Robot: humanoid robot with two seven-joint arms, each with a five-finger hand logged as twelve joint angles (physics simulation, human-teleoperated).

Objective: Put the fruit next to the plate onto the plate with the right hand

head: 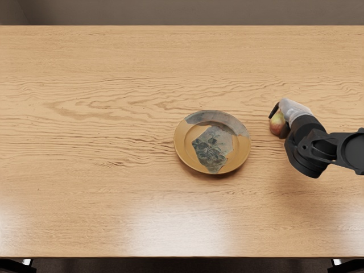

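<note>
The right arm comes in from the right edge of the head view, its dark, bulky wrist segments cut off by the picture's border, so only the forearm end shows. At its tip the robot hand is curled around the fruit. A pale palm and fingers cover the fruit's right and upper side, and one dark finger hooks over its top left. The grip looks closed on the fruit, though the far fingers are hidden behind it and their contact cannot be checked.

Only a small yellow and reddish patch of the fruit shows, too little to name the kind with confidence; it could be an apple. Whether it rests on the table or is lifted just clear of it cannot be told from this angle.

The fruit lies to the right of the plate, near it but apart, with bare wood between them. The plate is round with a golden rim and a dark, worn, bluish pattern in its middle that is hard to make out.

Two dark shapes sit below the table's near edge at the bottom corners, cut off and unidentifiable.
</note>
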